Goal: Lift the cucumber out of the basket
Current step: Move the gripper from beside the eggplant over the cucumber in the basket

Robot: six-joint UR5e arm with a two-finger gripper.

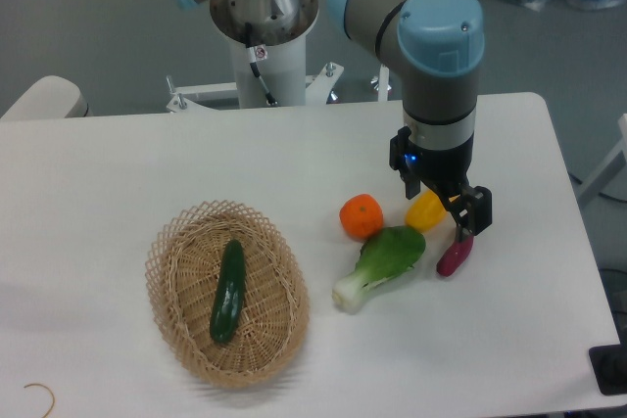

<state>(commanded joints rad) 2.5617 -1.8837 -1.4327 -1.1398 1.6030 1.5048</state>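
Observation:
The dark green cucumber (228, 292) lies lengthwise in the middle of the oval tan wicker basket (176, 325) at the front left of the white table. My gripper (457, 218) is far to the right of the basket, pointing down, high above a yellow pepper (425, 211) and a purple eggplant (454, 255). Its fingers look open and hold nothing. The cucumber is alone in the basket and fully in view.
An orange (361, 215) and a leafy bok choy (381, 263) lie between the basket and the gripper. The robot base (263, 56) stands at the back. A thin loop of cord (41, 395) lies at the front left edge.

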